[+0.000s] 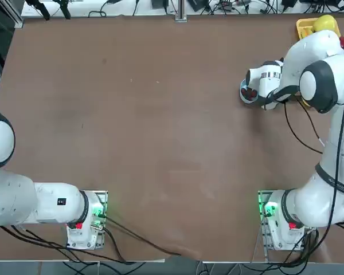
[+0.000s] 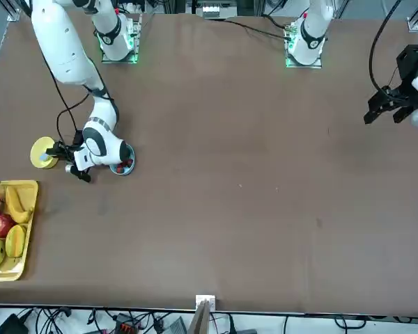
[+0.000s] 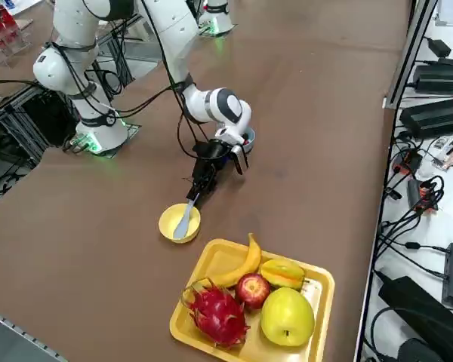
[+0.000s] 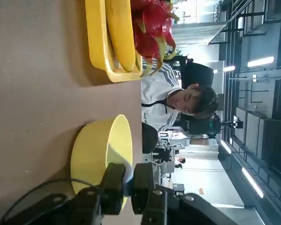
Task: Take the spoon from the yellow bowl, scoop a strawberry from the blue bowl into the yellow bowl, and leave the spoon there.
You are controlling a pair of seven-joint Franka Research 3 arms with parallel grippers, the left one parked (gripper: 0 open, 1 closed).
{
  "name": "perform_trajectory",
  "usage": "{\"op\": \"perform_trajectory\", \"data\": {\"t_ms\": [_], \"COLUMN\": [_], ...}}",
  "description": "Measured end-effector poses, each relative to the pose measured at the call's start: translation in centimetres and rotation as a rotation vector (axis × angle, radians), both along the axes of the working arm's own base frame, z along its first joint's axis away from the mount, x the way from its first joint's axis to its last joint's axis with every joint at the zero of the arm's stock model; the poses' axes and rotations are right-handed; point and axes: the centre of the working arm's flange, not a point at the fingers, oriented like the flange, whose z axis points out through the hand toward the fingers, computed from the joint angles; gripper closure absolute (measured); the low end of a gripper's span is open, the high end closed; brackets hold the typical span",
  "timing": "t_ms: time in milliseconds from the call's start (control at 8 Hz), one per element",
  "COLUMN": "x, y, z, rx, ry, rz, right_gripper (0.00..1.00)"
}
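Right gripper (image 3: 198, 183) hangs low beside the small round yellow bowl (image 3: 179, 223), fingers clamped on the handle end of the small pale bluish-white plastic spoon (image 3: 184, 219). Spoon's scoop end lies in the bowl; its long axis slants up and out over the rim toward the fingers, handle pointing at the small round light-blue bowl (image 3: 248, 138), which sits behind the wrist. Next move likely lifts the spoon along that axis. A yellow rectangular fruit tray (image 3: 311, 277) lies near.
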Motion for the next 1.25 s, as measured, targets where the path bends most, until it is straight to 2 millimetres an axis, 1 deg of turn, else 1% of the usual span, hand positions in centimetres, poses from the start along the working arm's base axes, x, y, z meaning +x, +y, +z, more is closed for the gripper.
{"op": "perform_trajectory", "data": {"t_ms": [500, 750, 1000, 1125, 1250], "x": [0.1, 0.7, 1.6, 2.0, 2.6], "y": [0.0, 0.3, 1.1, 1.5, 1.8], "z": [0.0, 0.4, 1.1, 1.8, 3.0], "rx": [0.000, 0.009, 0.022, 0.024, 0.032], "ry": [-0.012, -0.030, -0.056, -0.061, -0.049], "rz": [-0.001, -0.009, -0.018, -0.021, -0.029], "right_gripper": [0.88, 0.88, 0.88, 0.88, 0.88]}}
